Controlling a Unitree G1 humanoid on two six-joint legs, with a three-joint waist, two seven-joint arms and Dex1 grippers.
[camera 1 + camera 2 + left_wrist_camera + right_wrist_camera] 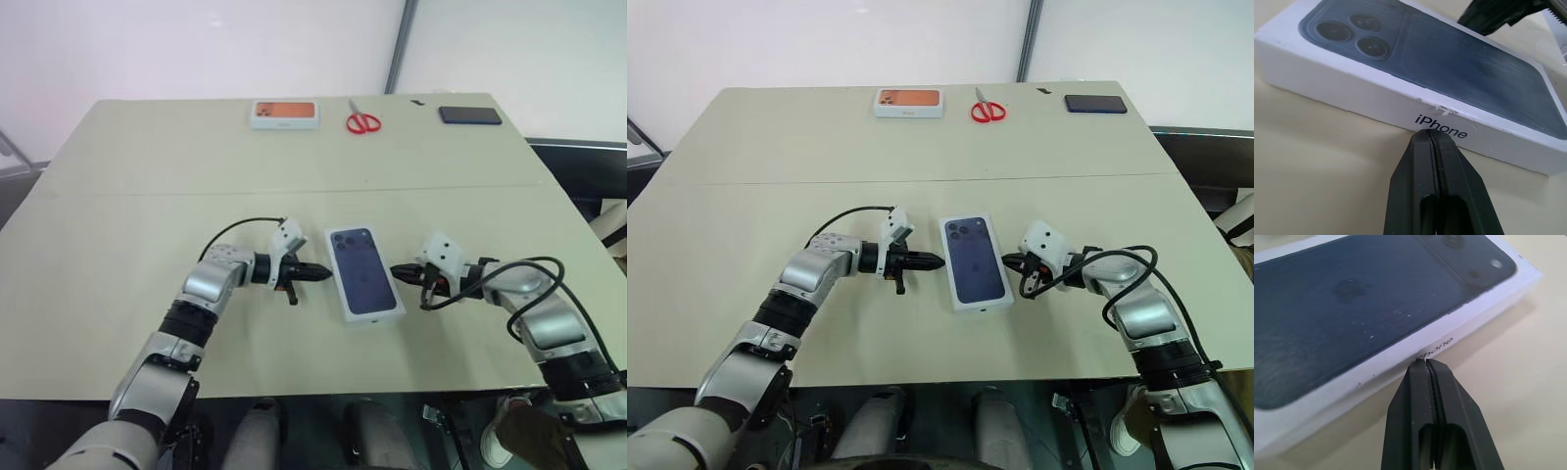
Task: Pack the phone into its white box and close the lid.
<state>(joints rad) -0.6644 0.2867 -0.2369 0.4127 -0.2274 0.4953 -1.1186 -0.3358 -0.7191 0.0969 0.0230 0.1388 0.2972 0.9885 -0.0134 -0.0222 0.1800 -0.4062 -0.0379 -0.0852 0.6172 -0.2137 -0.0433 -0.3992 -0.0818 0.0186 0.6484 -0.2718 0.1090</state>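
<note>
The lid [364, 271], white with a dark blue phone printed on top, lies flat and closed near the table's front middle. It covers the white box, and the phone is hidden. My left gripper [327, 273] is shut with nothing in it. In the left wrist view its tip [1427, 134] is at the lid's long side wall, by the printed word. My right gripper [394, 270] is also shut and holds nothing. Its tip [1422, 363] is at the opposite long side wall. I cannot tell whether either tip touches the wall.
At the table's far edge lie a white box with an orange picture [284, 114], red-handled scissors [362, 121] and a flat black phone [470, 115]. A seam [147, 191] crosses the tabletop between them and the lid.
</note>
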